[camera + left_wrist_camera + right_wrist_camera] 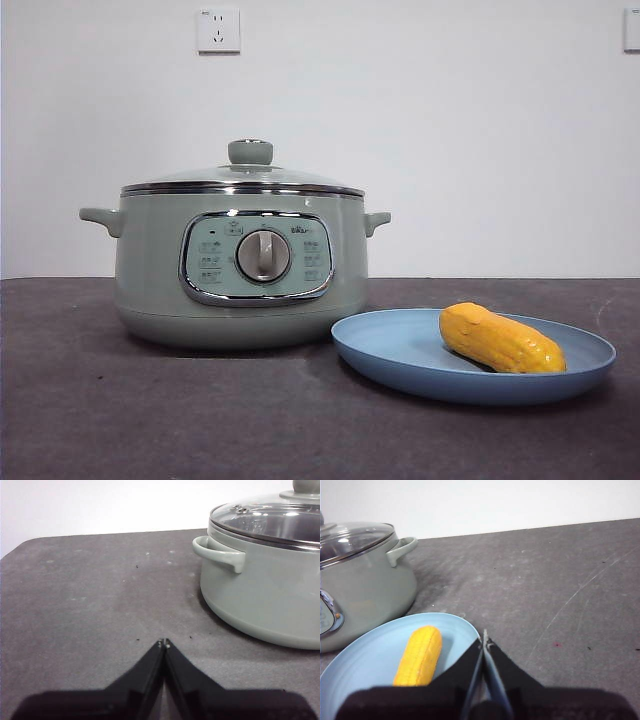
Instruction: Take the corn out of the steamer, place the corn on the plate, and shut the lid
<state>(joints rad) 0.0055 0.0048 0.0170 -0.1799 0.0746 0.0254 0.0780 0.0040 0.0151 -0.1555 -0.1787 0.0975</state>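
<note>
My left fingers (164,643) pressed together, holding nothing, above counter (90,605). My right fingers (485,636) likewise, empty. Corn (500,339) on plate (400,350), steamer (240,270) at plate's 9 o'clock, lid (245,175) on.

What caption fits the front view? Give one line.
Corn lies on the blue plate beside the lidded steamer.

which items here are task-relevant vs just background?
Job:
corn, lying on the plate
steamer
lid, closed on the steamer

Background:
wall socket
table

Both claws, left claw and right claw, are shut and holding nothing.
</note>
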